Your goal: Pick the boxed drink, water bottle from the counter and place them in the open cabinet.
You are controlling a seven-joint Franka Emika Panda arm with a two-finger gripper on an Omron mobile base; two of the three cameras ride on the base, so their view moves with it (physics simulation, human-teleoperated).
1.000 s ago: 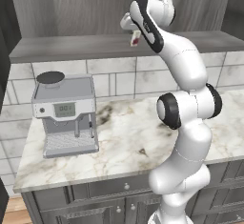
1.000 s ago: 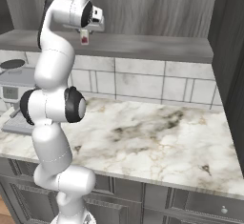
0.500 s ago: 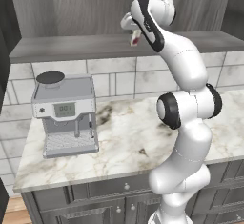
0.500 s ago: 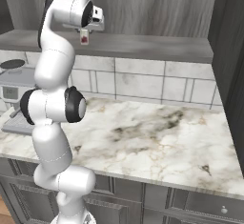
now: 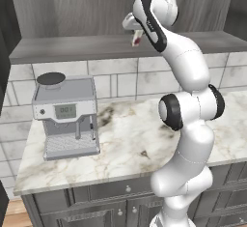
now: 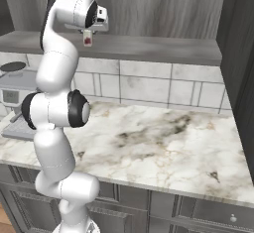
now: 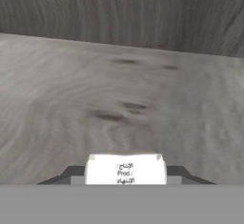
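Note:
My gripper [image 5: 136,37] is raised into the open cabinet [image 5: 72,48], just above its grey shelf board, and is shut on the boxed drink [image 5: 137,40]. From the right the small white carton with red marking [image 6: 88,40] hangs under the hand [image 6: 88,36] over the shelf [image 6: 163,49]. In the hand view the carton's white top [image 7: 125,169] sits between my fingertips [image 7: 125,176], with wood-grain shelf [image 7: 95,99] and back wall beyond it. Below lies the white marble counter [image 5: 125,139]. The water bottle is out of view.
A grey coffee machine [image 5: 67,116] stands on the counter's left end, also at the left edge from the right [image 6: 10,95]. A dark tall panel [image 6: 240,53] borders the counter on the right. Dark drawers with knobs [image 5: 128,189] run below.

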